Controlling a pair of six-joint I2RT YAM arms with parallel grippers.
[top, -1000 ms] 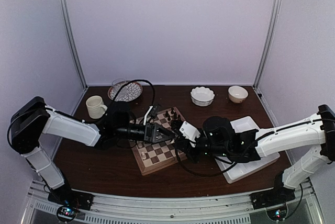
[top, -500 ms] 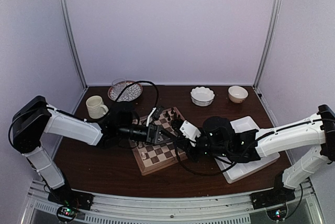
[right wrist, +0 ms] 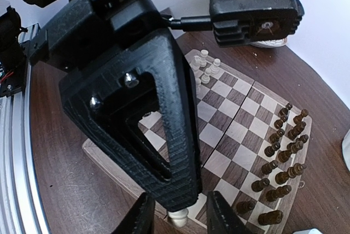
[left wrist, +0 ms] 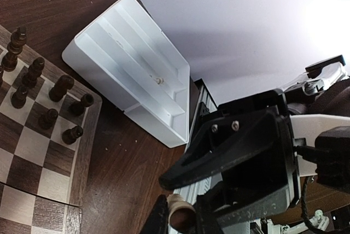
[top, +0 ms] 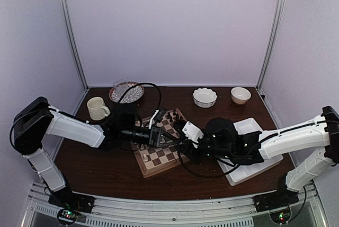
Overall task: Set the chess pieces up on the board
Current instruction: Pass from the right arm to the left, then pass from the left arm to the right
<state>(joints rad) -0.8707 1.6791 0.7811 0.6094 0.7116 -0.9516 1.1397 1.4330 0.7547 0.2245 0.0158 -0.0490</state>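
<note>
One chess piece (left wrist: 176,212) sits pinched in the left hand (left wrist: 178,221)

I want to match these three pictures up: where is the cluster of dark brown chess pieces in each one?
Top external: the dark brown pieces stand at the far end of the board, mid-picture.
Left wrist: the dark brown pieces are at the left edge, on the board beside the white tray.
Right wrist: the dark brown pieces are lower right, along the board's edge.
Shared landmark: the board's checkered squares.
</note>
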